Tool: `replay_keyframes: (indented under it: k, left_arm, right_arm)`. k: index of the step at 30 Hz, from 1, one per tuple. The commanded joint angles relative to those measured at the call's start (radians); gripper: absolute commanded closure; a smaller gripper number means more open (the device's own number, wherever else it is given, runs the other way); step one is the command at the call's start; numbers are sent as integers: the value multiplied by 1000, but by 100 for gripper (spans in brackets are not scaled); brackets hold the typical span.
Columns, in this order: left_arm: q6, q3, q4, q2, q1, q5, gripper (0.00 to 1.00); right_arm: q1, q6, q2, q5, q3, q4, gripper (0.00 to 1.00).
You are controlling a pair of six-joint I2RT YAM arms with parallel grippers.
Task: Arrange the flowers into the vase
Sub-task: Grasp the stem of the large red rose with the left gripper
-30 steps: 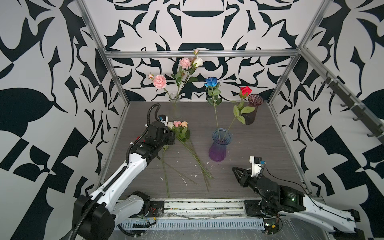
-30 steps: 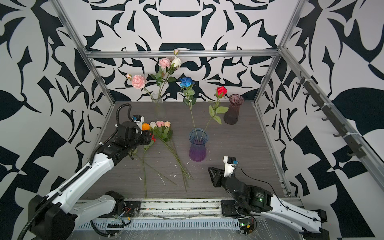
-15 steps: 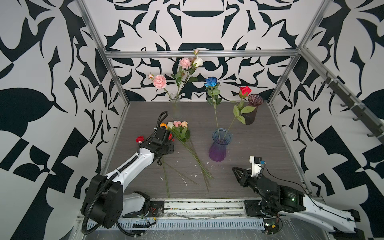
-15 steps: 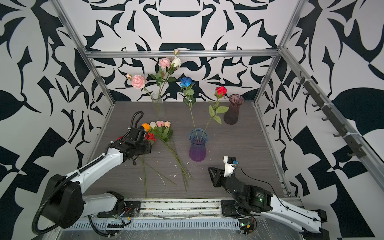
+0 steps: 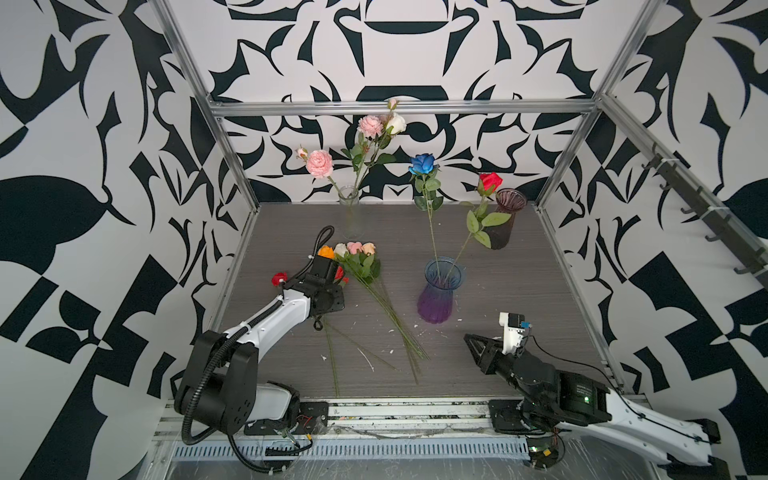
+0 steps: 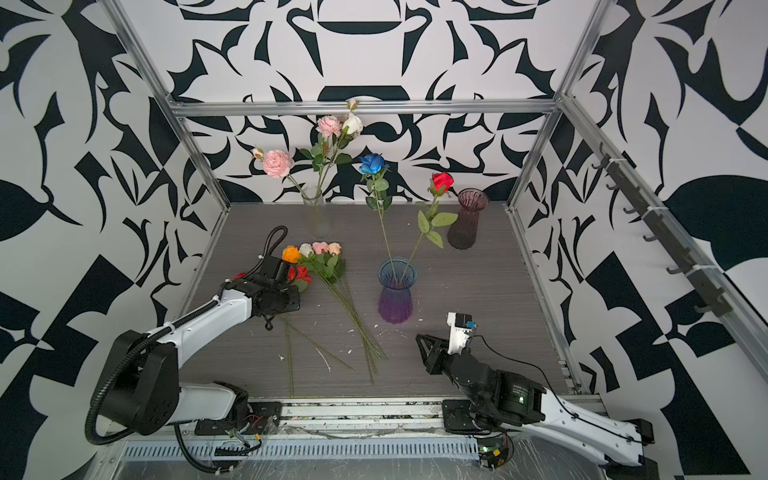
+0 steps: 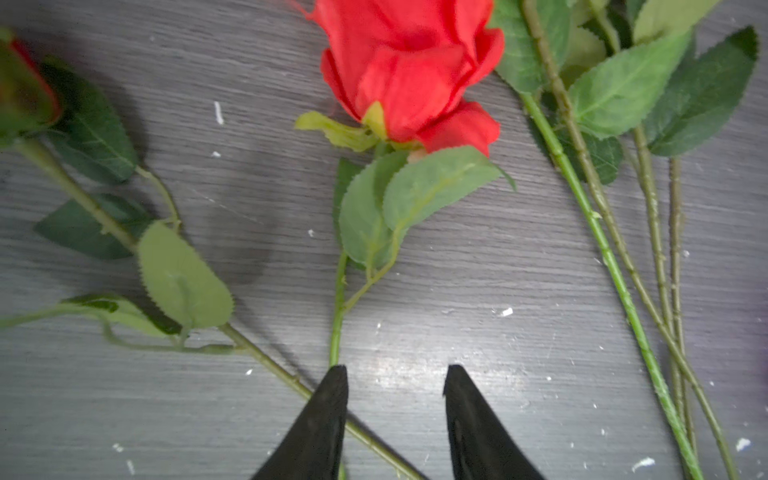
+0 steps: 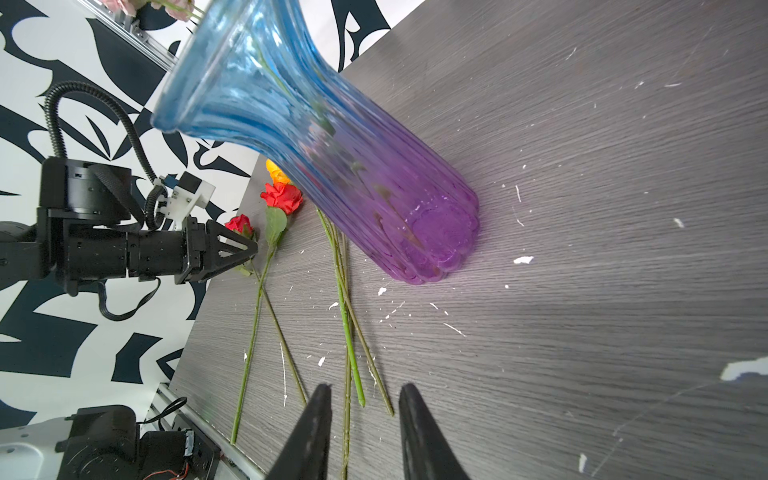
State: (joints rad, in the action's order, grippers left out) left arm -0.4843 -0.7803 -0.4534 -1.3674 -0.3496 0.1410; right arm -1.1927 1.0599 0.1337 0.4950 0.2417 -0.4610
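Grey wood-grain table (image 5: 519, 291) scattered with small white flecks (image 8: 523, 260), maybe paint chips. Black-and-white patterned walls (image 5: 83, 124) stand on an aluminium frame (image 5: 395, 109). A row of dark hooks (image 5: 702, 208) runs along the right wall, and a metal rail (image 5: 395, 417) lies along the table's front edge.

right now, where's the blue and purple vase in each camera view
Top view: the blue and purple vase stands mid-table, right of the loose stems.
Top view: same spot, again right of the stems.
Left wrist: just a dark purple sliver at the right edge.
Right wrist: large and close, standing nearer than the stems.
Shared landmark: the loose stems lying on the table, seen in all four views, including the left wrist.
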Motion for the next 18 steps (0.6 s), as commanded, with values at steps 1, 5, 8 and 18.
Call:
replay_keyframes:
  k: [1, 5, 8, 18]
  left_arm:
    - [-27, -5, -21, -24, 51, -53, 58]
    - [-28, -7, -21, -48, 83, -87, 59]
    - [-21, -9, -13, -57, 84, -101, 60]
    - [-1, -28, 1, -135, 130, -188, 63]
  right_arm:
    - [-1, 7, -11, 27, 4, -1, 68]
    - [-1, 8, -11, 28, 3, -1, 68]
    - [-1, 9, -11, 28, 3, -1, 68]
    - [-1, 11, -11, 31, 1, 0, 68]
